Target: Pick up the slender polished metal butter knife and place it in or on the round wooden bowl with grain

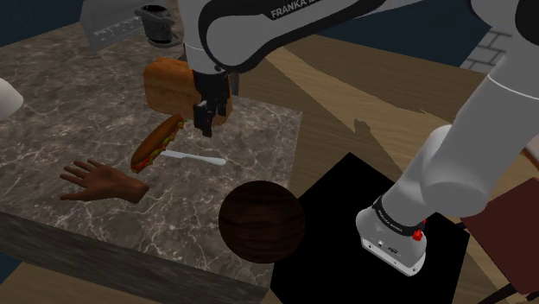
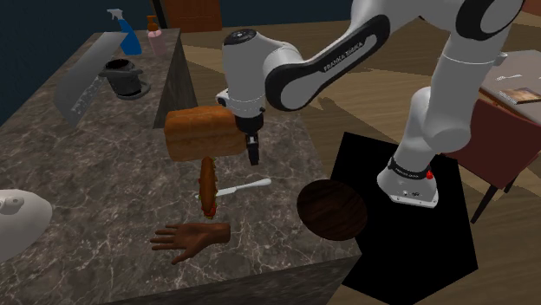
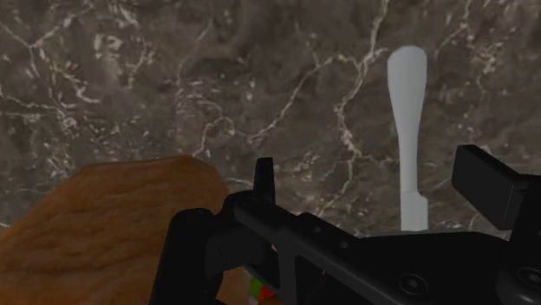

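The butter knife (image 1: 195, 157) (image 2: 244, 187) is a slim, pale, whitish piece lying flat on the dark marble counter (image 1: 60, 95). The round dark wooden bowl (image 1: 261, 221) (image 2: 332, 209) sits at the counter's near corner, closest to the stand. My black gripper (image 1: 206, 123) (image 2: 253, 153) hangs open a little above the counter, just over the knife and in front of a bread loaf. In the wrist view the knife (image 3: 407, 113) runs away from the gripper (image 3: 374, 180), between the spread fingers and closer to one finger (image 3: 485, 178). Nothing is held.
A brown bread loaf (image 1: 173, 82) (image 2: 204, 134) (image 3: 113, 217) stands right beside the gripper. A sandwich (image 1: 155, 143) (image 2: 207, 184) touches the knife's far end. A model hand (image 1: 99, 181) (image 2: 191, 237) lies nearby. A pot (image 2: 126, 80), bottles (image 2: 156, 39) and a white object (image 2: 17, 221) stand further off.
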Tool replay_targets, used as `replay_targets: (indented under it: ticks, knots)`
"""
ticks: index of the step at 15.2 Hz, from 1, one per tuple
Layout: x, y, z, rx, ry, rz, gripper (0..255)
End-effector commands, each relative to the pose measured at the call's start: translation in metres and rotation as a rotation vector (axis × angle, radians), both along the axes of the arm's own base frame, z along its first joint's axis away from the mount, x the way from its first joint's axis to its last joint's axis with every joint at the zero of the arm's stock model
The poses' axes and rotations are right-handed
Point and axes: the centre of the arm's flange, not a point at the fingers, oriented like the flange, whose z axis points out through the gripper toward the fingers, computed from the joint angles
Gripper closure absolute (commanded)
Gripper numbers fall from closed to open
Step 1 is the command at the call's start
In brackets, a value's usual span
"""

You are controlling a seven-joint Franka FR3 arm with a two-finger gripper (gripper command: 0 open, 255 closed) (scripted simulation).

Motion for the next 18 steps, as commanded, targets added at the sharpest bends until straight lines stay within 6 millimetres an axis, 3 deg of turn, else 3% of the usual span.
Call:
replay_targets:
  ticks: [1, 7, 15, 18]
  knots:
    - [0.010, 0.020, -0.010, 0.012, -0.001, 0.030, 0]
    - [0.031, 0.086, -0.038, 0.045, -0.003, 0.120, 0]
    - [0.031, 0.089, -0.079, 0.045, -0.003, 0.122, 0]
    - [0.031, 0.089, -0.079, 0.045, -0.003, 0.122, 0]
